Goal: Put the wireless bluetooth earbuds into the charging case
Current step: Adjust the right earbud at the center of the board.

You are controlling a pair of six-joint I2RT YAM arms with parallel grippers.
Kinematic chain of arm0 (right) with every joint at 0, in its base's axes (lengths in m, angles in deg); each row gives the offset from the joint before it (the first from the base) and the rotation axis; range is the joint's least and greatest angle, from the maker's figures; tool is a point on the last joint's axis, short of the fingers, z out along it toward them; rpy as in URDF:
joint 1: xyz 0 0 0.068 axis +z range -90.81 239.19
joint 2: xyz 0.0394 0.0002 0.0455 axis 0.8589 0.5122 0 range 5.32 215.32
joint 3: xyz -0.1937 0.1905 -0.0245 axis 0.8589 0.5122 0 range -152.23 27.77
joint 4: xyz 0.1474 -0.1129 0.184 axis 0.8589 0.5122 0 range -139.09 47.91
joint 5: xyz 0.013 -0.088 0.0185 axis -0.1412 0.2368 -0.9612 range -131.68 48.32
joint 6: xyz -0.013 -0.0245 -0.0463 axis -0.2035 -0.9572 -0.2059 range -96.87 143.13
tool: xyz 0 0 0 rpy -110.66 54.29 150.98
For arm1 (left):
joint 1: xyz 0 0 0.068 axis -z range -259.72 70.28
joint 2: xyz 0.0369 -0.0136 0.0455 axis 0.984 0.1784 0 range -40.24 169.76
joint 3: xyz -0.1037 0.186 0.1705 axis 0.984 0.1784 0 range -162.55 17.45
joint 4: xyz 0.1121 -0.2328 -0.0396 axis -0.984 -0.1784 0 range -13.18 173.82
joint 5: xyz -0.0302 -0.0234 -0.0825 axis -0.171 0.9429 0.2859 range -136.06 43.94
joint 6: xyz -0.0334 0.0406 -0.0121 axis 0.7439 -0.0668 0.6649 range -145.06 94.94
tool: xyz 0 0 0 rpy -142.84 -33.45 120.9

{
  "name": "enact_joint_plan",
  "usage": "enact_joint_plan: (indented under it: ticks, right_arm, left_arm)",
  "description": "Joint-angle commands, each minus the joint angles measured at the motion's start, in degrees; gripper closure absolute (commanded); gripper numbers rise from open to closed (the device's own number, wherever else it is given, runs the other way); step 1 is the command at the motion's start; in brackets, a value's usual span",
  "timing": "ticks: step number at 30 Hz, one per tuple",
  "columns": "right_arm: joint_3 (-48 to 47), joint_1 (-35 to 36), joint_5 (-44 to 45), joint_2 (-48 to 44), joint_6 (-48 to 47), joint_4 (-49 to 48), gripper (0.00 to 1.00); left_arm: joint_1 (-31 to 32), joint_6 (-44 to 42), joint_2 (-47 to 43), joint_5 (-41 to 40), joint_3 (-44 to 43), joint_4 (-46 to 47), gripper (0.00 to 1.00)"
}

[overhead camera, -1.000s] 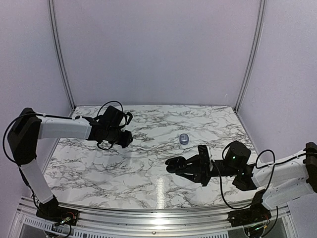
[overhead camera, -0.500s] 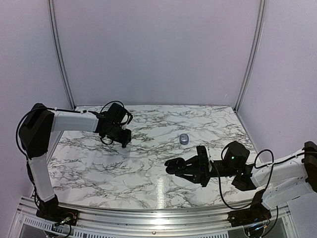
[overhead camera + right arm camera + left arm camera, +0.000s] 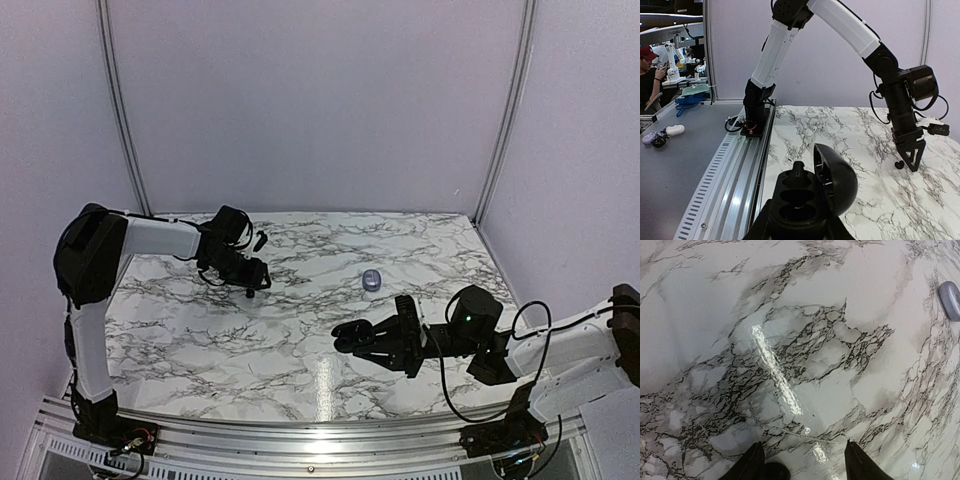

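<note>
My right gripper (image 3: 372, 338) is shut on the black charging case (image 3: 348, 333), held well above the table with its lid (image 3: 836, 181) swung open. A dark bud (image 3: 799, 171) stands up in the case's far end, and the other hollows look empty. My left gripper (image 3: 256, 284) points down at the back left of the table, open. A small black earbud (image 3: 775, 472) lies on the marble beside its left finger (image 3: 752, 465), and it also shows as the earbud (image 3: 899, 164) next to the left gripper (image 3: 913, 156) in the right wrist view.
A closed silvery-grey oval case (image 3: 371, 280) lies on the marble table (image 3: 300, 340) between the arms, the same case (image 3: 951, 300) showing at the left wrist view's right edge. A metal rail (image 3: 300, 440) runs along the near edge. Booth walls close the back and sides.
The left gripper's jaws have opened wider and its arm has moved away from the left wall. The black earbud now lies free beside its finger. The right gripper and case barely moved.
</note>
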Motion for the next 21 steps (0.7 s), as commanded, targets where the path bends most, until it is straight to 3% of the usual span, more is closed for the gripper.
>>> enact_joint_plan:
  ticks: [1, 11, 21]
  right_arm:
    - [-1.05, -0.46, -0.23, -0.32, 0.58, -0.79, 1.0]
    - [-1.0, -0.42, -0.3, -0.43, 0.49, -0.51, 1.0]
    - [-0.87, -0.4, -0.4, -0.65, 0.61, -0.77, 1.0]
  left_arm:
    - [-0.58, 0.57, 1.65, 2.95, -1.03, 0.57, 0.43]
    - [-0.58, 3.51, -0.59, 6.45, 5.68, 5.61, 0.44]
    - [-0.58, 5.77, -6.05, 3.7, 12.98, 7.8, 0.44]
